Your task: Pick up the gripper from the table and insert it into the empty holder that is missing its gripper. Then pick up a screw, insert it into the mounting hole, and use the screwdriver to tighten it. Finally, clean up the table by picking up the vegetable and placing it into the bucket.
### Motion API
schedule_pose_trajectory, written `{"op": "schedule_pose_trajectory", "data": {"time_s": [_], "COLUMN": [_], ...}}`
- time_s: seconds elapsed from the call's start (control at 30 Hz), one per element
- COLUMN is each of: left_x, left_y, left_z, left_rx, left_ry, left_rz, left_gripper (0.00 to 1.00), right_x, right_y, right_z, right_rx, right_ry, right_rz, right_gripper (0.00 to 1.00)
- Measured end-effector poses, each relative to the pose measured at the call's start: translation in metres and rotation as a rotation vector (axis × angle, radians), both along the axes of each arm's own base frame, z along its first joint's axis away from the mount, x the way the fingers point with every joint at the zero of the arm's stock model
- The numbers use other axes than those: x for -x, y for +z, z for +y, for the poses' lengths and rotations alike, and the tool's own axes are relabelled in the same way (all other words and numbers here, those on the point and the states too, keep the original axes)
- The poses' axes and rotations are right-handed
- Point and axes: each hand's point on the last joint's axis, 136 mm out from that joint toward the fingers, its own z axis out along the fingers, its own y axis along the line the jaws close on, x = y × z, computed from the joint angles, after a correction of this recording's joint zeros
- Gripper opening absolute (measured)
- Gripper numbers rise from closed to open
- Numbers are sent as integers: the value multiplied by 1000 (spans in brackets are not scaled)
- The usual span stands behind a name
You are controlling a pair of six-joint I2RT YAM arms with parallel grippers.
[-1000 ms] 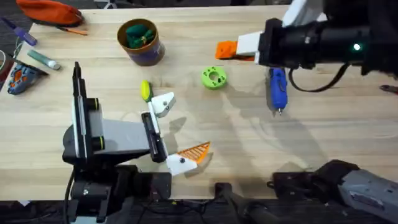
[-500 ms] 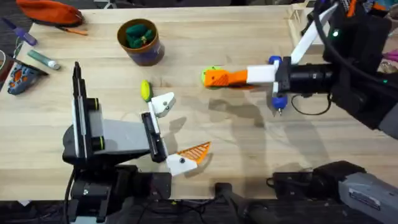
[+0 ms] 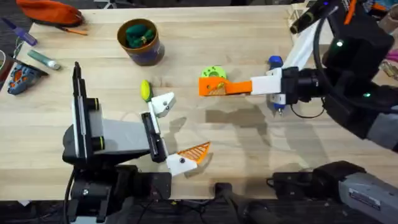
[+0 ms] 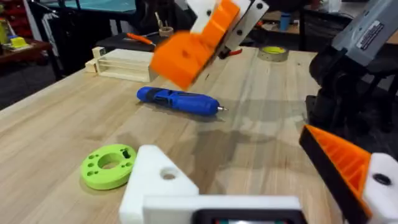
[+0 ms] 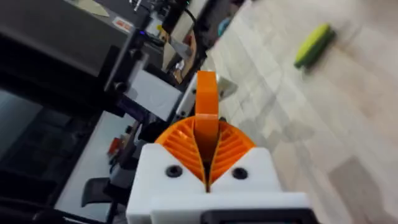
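Note:
My right gripper (image 3: 210,87) hovers over the table's middle, its orange pads shut on the gripper (image 5: 206,106), a small orange ribbed finger that sticks out past them. In the left wrist view the right gripper (image 4: 198,42) hangs above the screwdriver (image 4: 177,101). My left gripper (image 3: 179,129) is open; one side is the bare white holder (image 3: 163,104), the other bears an orange finger (image 3: 195,152). The vegetable (image 3: 145,90) lies just behind the holder. The bucket (image 3: 148,55) stands at the back left with green lumps inside. The blue screwdriver (image 3: 275,62) is partly under the right arm.
A lime-green disc (image 3: 215,73) with a centre hole lies just behind the right gripper's tip. A pale wooden box (image 4: 127,62) stands at the back right. An orange pouch (image 3: 50,11) and pens lie at the back left.
The right arm has swung from the back right toward the middle and the front, carrying the orange finger past the green disc. The left arm has stayed still.

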Motion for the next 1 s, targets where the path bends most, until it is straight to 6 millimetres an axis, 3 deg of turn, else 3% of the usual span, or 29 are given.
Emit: {"op": "schedule_pose_trajectory", "data": {"time_s": [0.17, 0.37, 0.63, 1.0], "left_x": [0, 0, 0, 0], "left_y": [0, 0, 0, 0], "left_z": [0, 0, 0, 0], "left_rx": [0, 0, 0, 0], "left_ry": [0, 0, 0, 0], "left_rz": [0, 0, 0, 0], "left_gripper": [986, 986, 987, 986], "right_x": [0, 1, -2, -1], "right_y": [14, 1, 5, -41], "right_z": [0, -3, -3, 3], "right_rx": [-65, -75, -88, -53], "right_ry": [-3, -56, -70, 18], "right_rz": [-137, -124, -162, 89], "right_gripper": [12, 12, 12, 12]}}
